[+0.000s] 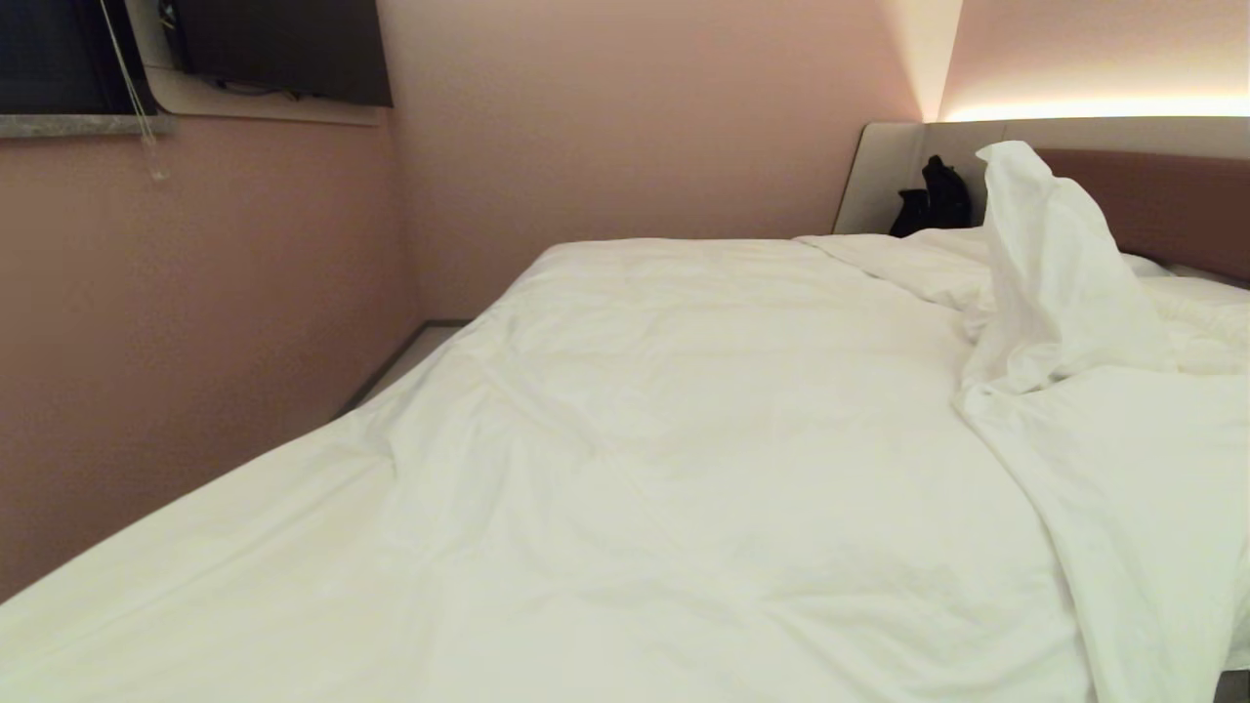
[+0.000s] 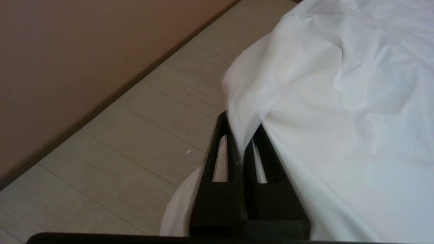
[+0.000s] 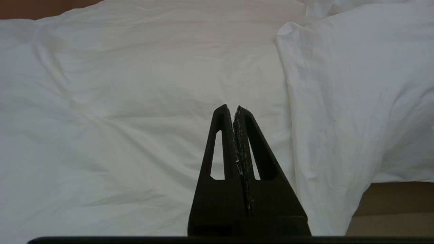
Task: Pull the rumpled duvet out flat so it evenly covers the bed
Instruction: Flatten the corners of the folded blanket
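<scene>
While peaked (headboard end), duvet [image 1: 684,430] lies lengthwise

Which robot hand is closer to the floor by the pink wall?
Left. The left gripper pinches the duvet edge right above the floor strip beside the wall. The right gripper is shut, empty, over the duvet on the bed.

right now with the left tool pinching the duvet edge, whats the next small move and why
Probably let go and move to the bunched part. The left tool pinches a fold of the duvet at the bed's edge over the floor, and that side already lies fairly flat. In the head view a peak of duvet stands near the headboard. The right tool is shut, holding nothing.
</scene>
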You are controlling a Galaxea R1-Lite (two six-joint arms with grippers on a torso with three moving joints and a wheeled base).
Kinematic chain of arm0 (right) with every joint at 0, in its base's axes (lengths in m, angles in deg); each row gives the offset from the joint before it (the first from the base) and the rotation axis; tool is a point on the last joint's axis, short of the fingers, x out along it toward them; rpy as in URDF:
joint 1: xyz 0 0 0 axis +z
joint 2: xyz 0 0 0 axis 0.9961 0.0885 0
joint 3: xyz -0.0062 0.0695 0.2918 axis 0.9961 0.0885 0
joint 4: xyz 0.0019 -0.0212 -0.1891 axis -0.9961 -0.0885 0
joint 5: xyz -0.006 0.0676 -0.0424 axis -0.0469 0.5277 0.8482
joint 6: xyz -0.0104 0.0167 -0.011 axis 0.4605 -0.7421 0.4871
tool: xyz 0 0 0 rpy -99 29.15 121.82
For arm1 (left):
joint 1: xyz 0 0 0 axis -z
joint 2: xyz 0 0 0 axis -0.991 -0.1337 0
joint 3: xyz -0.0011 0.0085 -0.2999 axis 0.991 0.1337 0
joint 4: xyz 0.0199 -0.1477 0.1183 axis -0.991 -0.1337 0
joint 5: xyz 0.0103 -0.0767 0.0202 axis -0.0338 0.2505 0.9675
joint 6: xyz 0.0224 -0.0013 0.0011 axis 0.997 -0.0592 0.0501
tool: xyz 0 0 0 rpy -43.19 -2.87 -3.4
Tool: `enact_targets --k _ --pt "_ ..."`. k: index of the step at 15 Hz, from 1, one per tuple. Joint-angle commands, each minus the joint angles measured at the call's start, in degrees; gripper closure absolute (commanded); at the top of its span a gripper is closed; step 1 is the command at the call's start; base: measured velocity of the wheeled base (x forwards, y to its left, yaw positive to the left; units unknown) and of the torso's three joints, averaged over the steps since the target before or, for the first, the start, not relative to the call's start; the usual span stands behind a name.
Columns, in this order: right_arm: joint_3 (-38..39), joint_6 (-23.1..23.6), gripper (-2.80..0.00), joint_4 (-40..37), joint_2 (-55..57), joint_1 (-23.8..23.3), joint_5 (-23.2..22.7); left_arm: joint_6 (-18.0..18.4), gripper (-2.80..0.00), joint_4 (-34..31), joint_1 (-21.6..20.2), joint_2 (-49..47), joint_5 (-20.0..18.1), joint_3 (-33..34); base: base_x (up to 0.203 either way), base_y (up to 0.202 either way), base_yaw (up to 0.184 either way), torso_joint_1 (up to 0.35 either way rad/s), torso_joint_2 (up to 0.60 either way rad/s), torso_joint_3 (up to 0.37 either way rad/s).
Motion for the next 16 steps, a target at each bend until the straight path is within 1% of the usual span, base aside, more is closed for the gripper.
enact_targets --k 1,2,4,5,7,10,11,13,16 --pt "0.0 0.0 0.0 0.0 0.0 0.0 0.0 0.1 -2.8 -0.4 0.0 -0.2 0.1 -0.4 0.0 0.0 0.0 0.0 0.0 0.0" --pt "0.0 0.0 0.0 0.0 0.0 0.0 0.0 0.7 -2.8 -0.5 0.0 -0.2 0.2 -0.6 0.0 0.0 0.0 0.0 0.0 0.0" --pt "0.0 0.0 0.0 0.0 0.0 0.0 0.1 4.3 -2.8 -0.5 0.0 -0.5 0.3 -0.7 0.0 0.0 0.0 0.0 0.0 0.0" --pt "0.0 0.0 0.0 0.0 0.0 0.0 0.1 5.1 -2.8 -0.3 0.0 -0.6 0.0 -0.6 0.0 0.0 0.0 0.0 0.0 0.0" --pt "0.0 0.0 0.0 0.0 0.0 0.0 0.0 5.2 -2.8 0.0 0.0 -1.3 -0.1 -0.7 0.0 0.0 0.0 0.0 0.0 0.0" --pt "0.0 0.0 0.0 0.0 0.0 0.0 0.0 5.4 -2.8 3.6 0.0 -3.8 -0.1 -1.3 0.0 0.0 0.0 0.0 0.0 0.0" --pt "0.0 0.0 0.0 -0.1 0.0 0.0 0.0 5.4 -2.8 3.8 0.0 -4.2 -0.3 -1.6 0.0 0.0 0.0 0.0 0.0 0.0" --pt "0.0 0.0 0.0 0.0 0.0 0.0 0.0 5.4 -2.8 4.1 0.0 -5.2 -2.1 -2.5 0.0 0.0 0.0 0.0 0.0 0.0" --pt "0.0 0.0 0.0 0.0 0.0 0.0 0.1 5.3 -2.8 5.4 0.0 -8.0 -7.1 -3.4 0.0 0.0 0.0 0.0 0.0 0.0"
